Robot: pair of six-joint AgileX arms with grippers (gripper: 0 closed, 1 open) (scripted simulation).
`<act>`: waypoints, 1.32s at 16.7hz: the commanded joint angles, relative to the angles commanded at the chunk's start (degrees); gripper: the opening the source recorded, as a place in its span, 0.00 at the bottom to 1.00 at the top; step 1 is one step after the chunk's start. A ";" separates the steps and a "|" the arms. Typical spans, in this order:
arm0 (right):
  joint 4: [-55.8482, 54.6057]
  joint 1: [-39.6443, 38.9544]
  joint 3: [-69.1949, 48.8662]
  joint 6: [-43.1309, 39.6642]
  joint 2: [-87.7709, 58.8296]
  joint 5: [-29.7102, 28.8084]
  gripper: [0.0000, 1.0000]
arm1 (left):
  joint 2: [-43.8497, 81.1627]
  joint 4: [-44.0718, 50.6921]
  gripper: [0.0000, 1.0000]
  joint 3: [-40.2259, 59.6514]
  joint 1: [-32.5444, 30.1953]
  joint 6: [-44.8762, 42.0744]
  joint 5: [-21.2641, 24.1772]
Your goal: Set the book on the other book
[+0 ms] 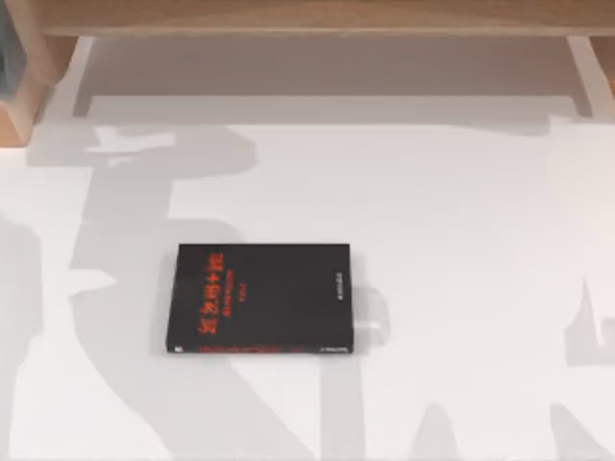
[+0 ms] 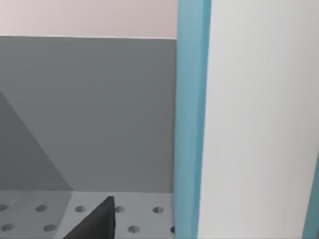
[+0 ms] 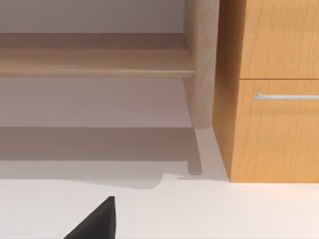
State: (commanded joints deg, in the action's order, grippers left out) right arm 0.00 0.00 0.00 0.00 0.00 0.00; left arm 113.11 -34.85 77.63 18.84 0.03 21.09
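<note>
- The black book (image 1: 261,298) lies flat on the white table (image 1: 461,211), nothing on it.
- The light blue book (image 2: 192,119) fills the left wrist view close up, on edge, page block beside its cover; whether the left gripper holds it cannot be told.
- Right gripper: state cannot be told; it faces a wooden cabinet (image 3: 274,89).
- Risk: released off-centre or tilted, the thick book could slide off the black book.

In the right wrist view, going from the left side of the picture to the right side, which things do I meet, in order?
Wooden shelf board → rounded wooden post → wooden cabinet with a drawer front and its metal handle. Below all of them lies the white table, and a dark gripper finger shows at the picture's lower edge.
</note>
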 joint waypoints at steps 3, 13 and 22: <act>0.00 0.00 0.00 0.00 0.00 0.00 1.00 | 0.43 0.28 1.00 0.59 -0.36 -0.01 -0.25; 0.00 0.00 0.00 0.00 0.00 0.00 1.00 | 5.79 2.74 1.00 8.56 -1.36 0.06 -1.27; 0.00 0.00 0.00 0.00 0.00 0.00 1.00 | 5.79 2.74 0.40 8.56 -1.36 0.06 -1.27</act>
State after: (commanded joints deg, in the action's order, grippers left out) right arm 0.00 0.00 0.00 0.00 0.00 0.00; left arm 118.90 -32.12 86.20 17.49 0.09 19.82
